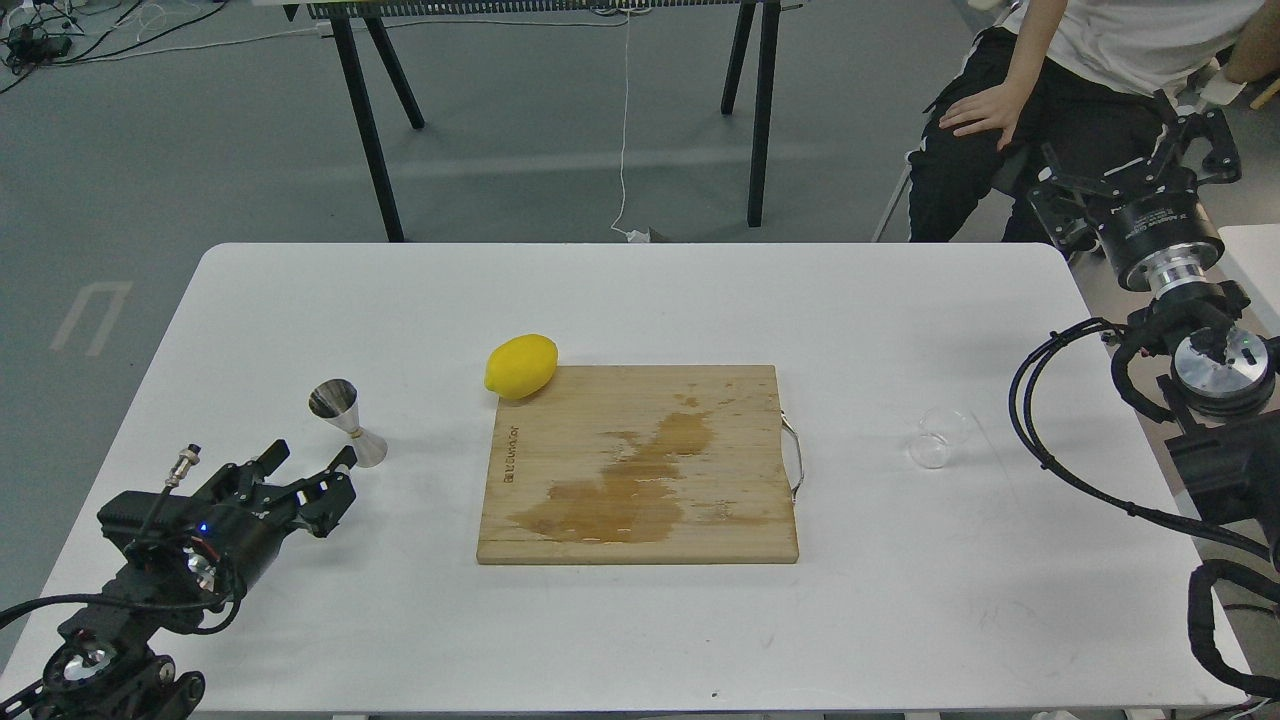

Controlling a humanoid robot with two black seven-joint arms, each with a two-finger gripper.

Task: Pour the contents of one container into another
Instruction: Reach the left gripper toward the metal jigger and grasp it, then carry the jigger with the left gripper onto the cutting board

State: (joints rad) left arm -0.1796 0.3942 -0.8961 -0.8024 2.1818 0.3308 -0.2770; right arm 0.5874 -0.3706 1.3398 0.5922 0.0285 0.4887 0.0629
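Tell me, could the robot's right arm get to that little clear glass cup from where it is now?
Probably yes. The glass cup stands alone on the table's right side, clear of the cutting board. The right gripper is raised beyond the table edge, empty, fingers spread, with nothing between them.

Clear glass cup (941, 438) right, upright steel jigger (347, 423) left.

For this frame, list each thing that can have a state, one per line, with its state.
Small clear glass cup: standing upright on the white table, right of the board, unheld.
Shiny steel hourglass jigger: standing on the table, upright, unheld.
Yellow lemon: whole, at the board's far left corner.
Wooden cutting board: flat, wet stain across it.
Left gripper: open, empty, near the jigger.
Right gripper: open, empty, raised off the table.
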